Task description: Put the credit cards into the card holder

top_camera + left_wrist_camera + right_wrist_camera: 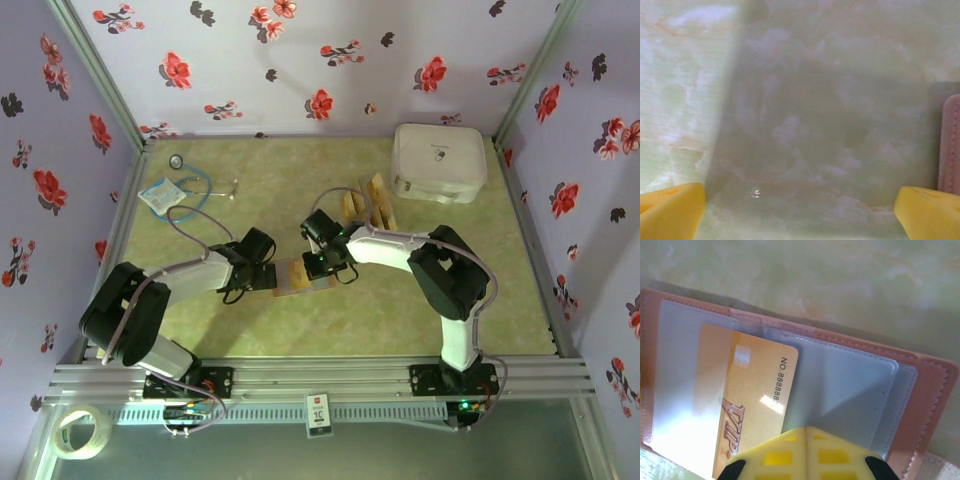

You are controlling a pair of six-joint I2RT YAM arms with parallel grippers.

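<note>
The card holder (298, 276) lies open on the table between the two grippers, its brown leather rim (932, 390) framing clear plastic pockets. A golden credit card (752, 395) marked VIP lies on the left pocket, its left part under the clear film. My right gripper (806, 432) is shut, fingertips together just over the card's lower right edge and the pocket; it pinches nothing. The other credit cards (366, 204) sit in a row left of the white case. My left gripper (800, 210) is wide open over bare table, with the holder's edge (952, 145) just outside its right finger.
A large white zippered case (440, 162) stands at the back right. A stethoscope (192, 188) and a small packet (160, 195) lie at the back left. A tape roll (80, 432) sits below the table's near rail. Floral walls close in three sides.
</note>
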